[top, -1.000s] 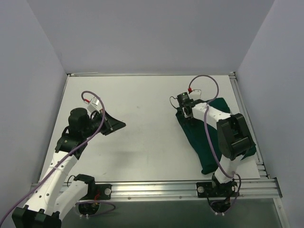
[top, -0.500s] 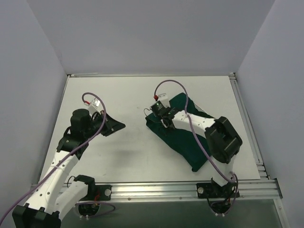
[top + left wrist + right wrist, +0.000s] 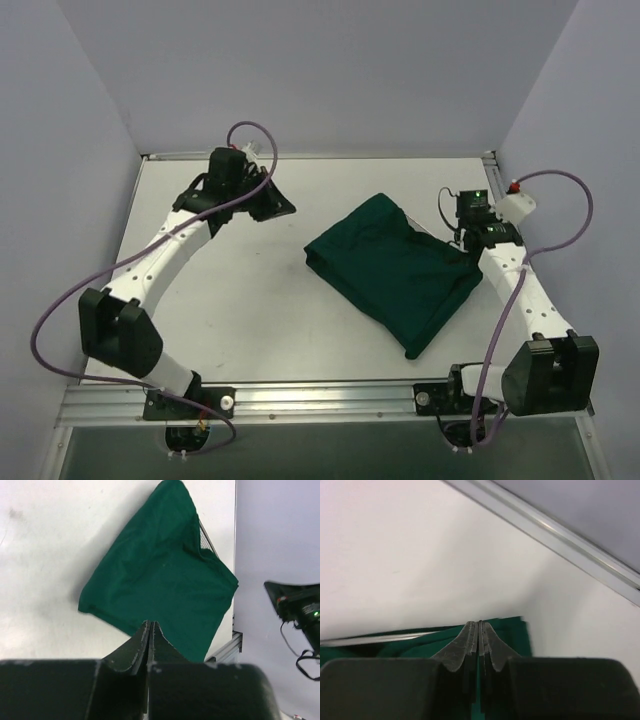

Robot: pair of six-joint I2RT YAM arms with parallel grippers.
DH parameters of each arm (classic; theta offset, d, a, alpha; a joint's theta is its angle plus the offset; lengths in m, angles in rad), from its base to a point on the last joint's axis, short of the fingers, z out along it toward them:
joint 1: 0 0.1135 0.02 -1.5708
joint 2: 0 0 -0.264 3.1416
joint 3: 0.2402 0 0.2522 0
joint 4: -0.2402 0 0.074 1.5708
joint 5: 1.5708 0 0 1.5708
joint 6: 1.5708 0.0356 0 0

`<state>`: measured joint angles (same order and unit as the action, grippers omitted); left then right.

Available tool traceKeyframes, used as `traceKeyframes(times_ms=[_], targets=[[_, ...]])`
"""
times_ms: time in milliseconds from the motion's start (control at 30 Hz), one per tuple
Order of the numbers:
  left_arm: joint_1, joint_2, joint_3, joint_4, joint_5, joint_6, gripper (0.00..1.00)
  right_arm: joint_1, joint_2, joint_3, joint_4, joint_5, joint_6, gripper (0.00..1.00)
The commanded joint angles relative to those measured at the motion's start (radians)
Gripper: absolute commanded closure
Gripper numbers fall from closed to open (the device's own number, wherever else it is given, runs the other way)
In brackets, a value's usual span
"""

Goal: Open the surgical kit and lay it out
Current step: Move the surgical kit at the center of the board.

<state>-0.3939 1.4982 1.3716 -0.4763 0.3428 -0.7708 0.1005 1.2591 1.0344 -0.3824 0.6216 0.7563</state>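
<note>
Dark green cloth drape (image 3: 395, 270) lies bundled right of centre, long axis upper left to lower right, silver wire-mesh tray (image 3: 206, 536) peeking out; my right gripper (image 3: 479, 625), fingers pressed together, sits at its right edge, nearer than my left gripper (image 3: 285, 208), likewise closed, off at upper left.

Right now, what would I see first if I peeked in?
A big dark green cloth lies bunched in the middle of the white table, toward the right. A bit of wire tray peeks out at its far right edge. The left arm and right arm reach in from either side, jaws shut.
</note>
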Motion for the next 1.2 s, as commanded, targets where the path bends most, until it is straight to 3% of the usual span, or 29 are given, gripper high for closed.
traceKeyframes(times_ms=[0,100,233,433,733,933,1167], targets=[[-0.037,0.214,0.206,-0.12,-0.039,0.079,0.98,-0.132,-0.039,-0.092,-0.156,0.027,0.127,1.0],[-0.054,0.424,0.413,-0.224,-0.025,0.128,0.98,-0.235,-0.018,-0.183,-0.138,-0.08,0.169,1.0],[-0.091,0.664,0.736,-0.404,-0.063,0.215,0.98,-0.26,-0.015,-0.246,-0.119,-0.088,0.202,1.0],[-0.114,0.823,0.883,-0.426,-0.077,0.225,0.98,-0.275,0.02,-0.326,-0.009,-0.177,0.118,1.0],[-0.118,0.855,0.853,-0.406,-0.12,0.223,0.98,-0.217,0.151,-0.34,0.272,-0.479,-0.071,1.0],[-0.102,0.748,0.646,-0.302,-0.165,0.183,0.98,-0.055,0.339,-0.223,0.417,-0.589,-0.071,1.0],[0.012,0.669,0.506,-0.271,-0.177,0.165,0.98,0.057,0.661,0.19,0.396,-0.668,-0.133,1.0]])
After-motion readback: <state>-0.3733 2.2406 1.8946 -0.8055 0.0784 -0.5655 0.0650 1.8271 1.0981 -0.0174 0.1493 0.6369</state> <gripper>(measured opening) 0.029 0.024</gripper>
